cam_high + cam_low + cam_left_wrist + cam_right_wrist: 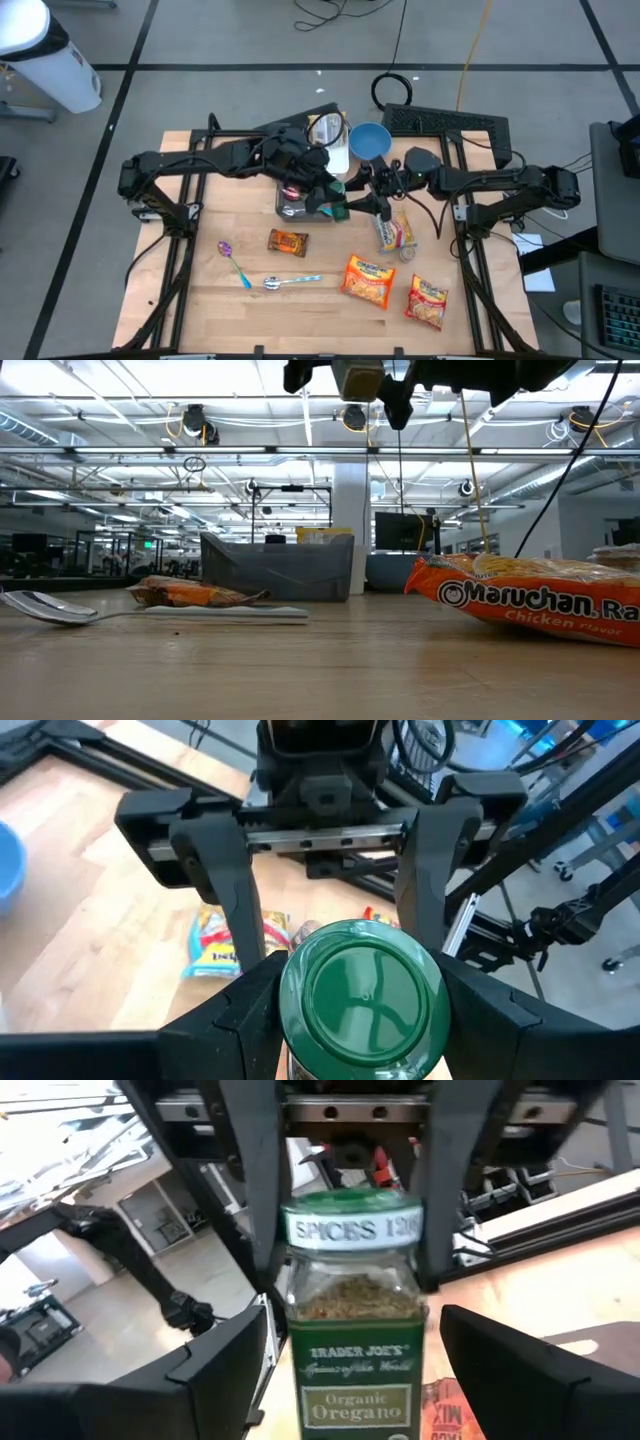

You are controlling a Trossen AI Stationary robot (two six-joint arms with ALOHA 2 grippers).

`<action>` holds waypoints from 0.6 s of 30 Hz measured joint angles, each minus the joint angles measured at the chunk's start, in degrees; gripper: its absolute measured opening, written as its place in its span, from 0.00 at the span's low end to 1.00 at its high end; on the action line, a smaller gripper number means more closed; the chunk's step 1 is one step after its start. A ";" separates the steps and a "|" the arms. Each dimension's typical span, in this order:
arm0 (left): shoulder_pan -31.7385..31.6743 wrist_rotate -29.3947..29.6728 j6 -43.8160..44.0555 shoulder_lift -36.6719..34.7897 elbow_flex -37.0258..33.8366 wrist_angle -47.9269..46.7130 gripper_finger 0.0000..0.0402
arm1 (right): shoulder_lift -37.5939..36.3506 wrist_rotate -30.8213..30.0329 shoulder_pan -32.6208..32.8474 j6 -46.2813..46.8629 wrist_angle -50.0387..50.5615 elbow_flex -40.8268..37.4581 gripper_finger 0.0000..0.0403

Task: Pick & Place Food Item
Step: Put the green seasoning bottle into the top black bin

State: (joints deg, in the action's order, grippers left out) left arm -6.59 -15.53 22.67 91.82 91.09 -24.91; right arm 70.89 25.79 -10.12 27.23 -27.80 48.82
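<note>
A glass oregano jar (352, 1330) with a green lid (365, 995) hangs upright above the middle of the table (200, 310). It shows at the top of the low view as the jar (360, 378). My left gripper (362, 1025) is shut on it, reaching in from the table's left (330, 200). My right gripper (365, 1370) faces it from the table's right (362, 203) and is open. Its fingers (225, 1370) stand on either side of the jar's lower body with a small gap on each side. My left gripper pinches the jar's top end between its two fingers, at the green lid (298, 1010) and the glass just under it. The fingers (255, 1200) come from the table's left, slanting a little downward. The jar stands upright in the hold, lifted clear of the table.
Two orange ramen packets (368, 280) (427, 300), a snack bar (287, 242), a candy bag (395, 232), a coloured spoon (234, 262) and a metal spoon (290, 283) lie on the near half. A blue bowl (370, 140) and a grey bin (295, 205) sit farther back.
</note>
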 joint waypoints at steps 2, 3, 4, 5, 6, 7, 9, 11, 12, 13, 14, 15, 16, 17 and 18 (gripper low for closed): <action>-0.51 0.16 -0.42 -0.97 -0.02 -1.56 0.53 | 0.00 0.04 -0.77 0.43 0.15 0.00 0.73; -0.73 0.38 -0.91 -1.46 -0.02 -2.33 0.53 | 0.00 0.16 -1.20 0.50 0.21 0.00 0.73; -1.01 0.92 -1.33 -2.15 0.00 -3.08 0.53 | -0.10 0.83 -1.69 0.51 0.25 0.00 0.72; -1.33 1.76 -1.70 -2.89 0.00 -4.56 0.53 | -0.31 1.84 -2.27 0.53 0.52 0.00 0.72; -1.77 2.60 -2.11 -3.64 0.00 -6.36 0.53 | -0.43 2.87 -2.81 0.54 0.53 0.00 0.72; -2.23 3.50 -2.33 -4.41 0.00 -7.81 0.53 | -0.49 3.39 -3.38 0.53 0.47 0.01 0.72; -3.24 5.91 -3.10 -6.27 0.00 -9.67 0.53 | -1.00 4.73 -4.38 0.59 1.57 0.04 0.71; -4.34 8.16 -3.61 -8.39 0.00 -12.06 0.53 | -1.42 5.65 -5.20 0.60 1.72 0.00 0.71; -5.01 9.44 -3.89 -9.50 0.00 -12.94 0.53 | -1.87 5.64 -5.49 0.59 2.06 0.00 0.71; -5.69 10.79 -4.25 -10.53 0.02 -14.00 0.53 | -2.32 5.70 -5.89 0.56 2.62 0.00 0.71; -6.28 12.54 -4.72 -11.18 0.02 -15.26 0.53 | -2.64 5.66 -6.25 0.48 2.81 0.00 0.71; -7.00 14.43 -5.10 -11.81 0.04 -16.29 0.53 | -2.92 5.60 -6.57 0.23 3.07 0.00 0.71; -7.86 16.15 -5.28 -12.52 0.04 -17.36 0.53 | -3.14 5.55 -6.89 0.09 3.41 0.00 0.71; -8.84 17.74 -5.69 -13.01 0.04 -19.02 0.53 | -3.29 5.52 -7.27 0.06 3.48 0.00 0.71; -9.80 19.26 -6.00 -13.27 0.04 -20.57 0.53 | -3.42 5.35 -7.61 0.05 3.46 0.00 0.70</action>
State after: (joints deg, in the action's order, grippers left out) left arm -16.39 3.73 16.68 78.55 91.13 -45.48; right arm 67.47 31.14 -17.74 27.28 -24.35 48.82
